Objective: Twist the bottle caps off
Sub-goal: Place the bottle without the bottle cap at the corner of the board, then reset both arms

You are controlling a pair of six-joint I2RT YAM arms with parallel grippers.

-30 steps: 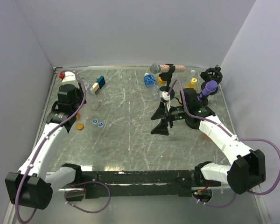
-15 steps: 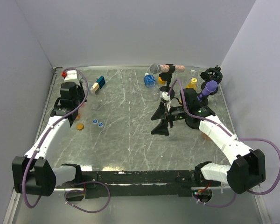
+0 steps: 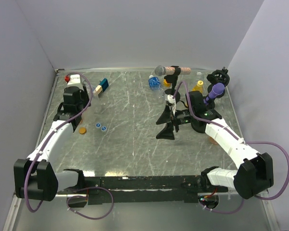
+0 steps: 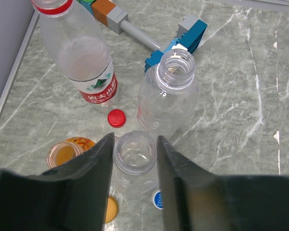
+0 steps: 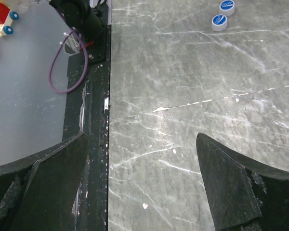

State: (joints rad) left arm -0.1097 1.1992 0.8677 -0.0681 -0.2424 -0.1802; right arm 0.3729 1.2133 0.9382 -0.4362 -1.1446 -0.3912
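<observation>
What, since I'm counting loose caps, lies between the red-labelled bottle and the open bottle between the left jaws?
A loose red cap, beside the open bottle; the left wrist view shows it.

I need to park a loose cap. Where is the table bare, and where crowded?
Bare: the wide middle of the table, between the two blue caps and the right gripper. Crowded: the far-left corner, where the left gripper pinches an open bottle among others, and the far-right corner with the microphones.
</observation>
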